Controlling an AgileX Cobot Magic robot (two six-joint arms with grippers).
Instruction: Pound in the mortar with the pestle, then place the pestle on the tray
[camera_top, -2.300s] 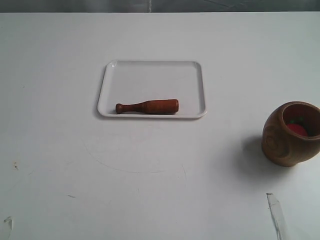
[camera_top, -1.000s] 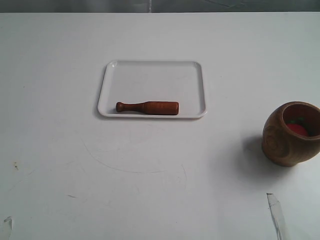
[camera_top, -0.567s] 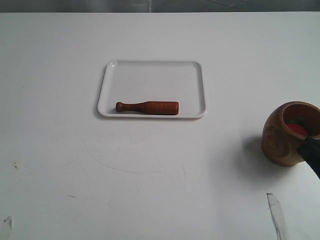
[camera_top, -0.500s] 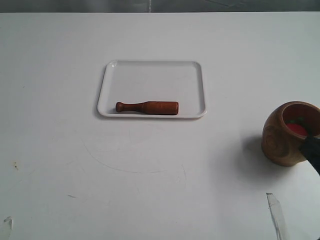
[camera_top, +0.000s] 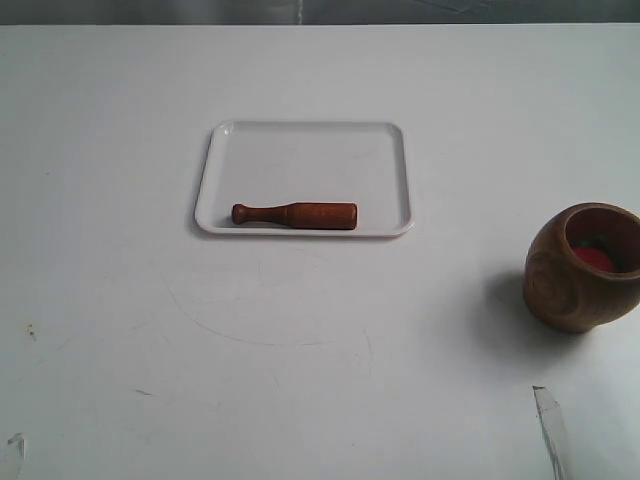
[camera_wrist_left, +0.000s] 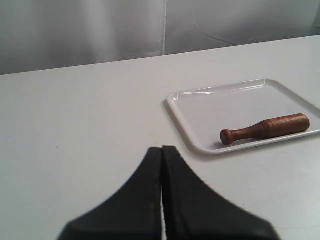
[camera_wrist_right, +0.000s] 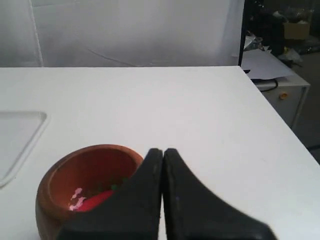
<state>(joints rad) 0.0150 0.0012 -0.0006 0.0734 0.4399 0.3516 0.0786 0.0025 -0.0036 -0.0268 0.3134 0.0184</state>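
Exterior view shows pestle (camera_top: 295, 215) in tray (camera_top: 300, 150) and mortar (camera_top: 560, 290); only wrist views show left claw (camera_wrist_left: 162, 148), right claw (camera_wrist_right: 163, 151), both closed.

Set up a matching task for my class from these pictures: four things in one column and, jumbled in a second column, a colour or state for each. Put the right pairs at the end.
Column one
1. pestle
2. mortar
3. tray
4. left gripper

Column two
A. light-brown, rounded, standing upright
B. black, shut, holding nothing
C. dark reddish-brown, lying on its side
D. white, flat, rectangular

Right pairs: 1-C, 2-A, 3-D, 4-B
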